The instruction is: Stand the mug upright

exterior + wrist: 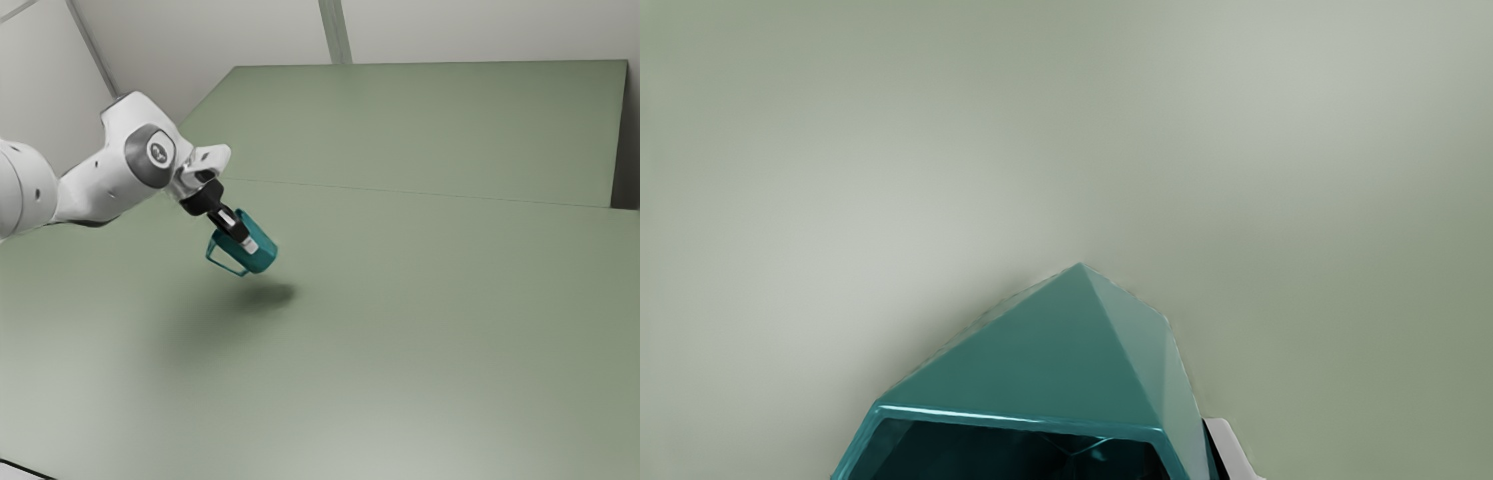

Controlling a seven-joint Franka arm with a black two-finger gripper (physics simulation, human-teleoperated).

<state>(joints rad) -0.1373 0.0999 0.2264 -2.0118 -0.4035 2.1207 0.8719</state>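
In the exterior view the black gripper (247,240) is shut on the teal mug (262,248), holding it tilted above the table with a shadow beneath. Its handle (226,264) sticks out toward the exterior view's left and down, and the open end leans up toward the hand. The wrist view has the faceted wall of the mug (1040,373) and part of its dark inside close to the camera. There the gripper (1230,449) has one pale fingertip beside the mug's outer wall; the other fingertip is hidden.
A broad green table (430,330) extends below and around the mug. Behind it, in the exterior view, rises a pale wall (480,30) with a grey vertical strip. The table's far edge lies well beyond the arm.
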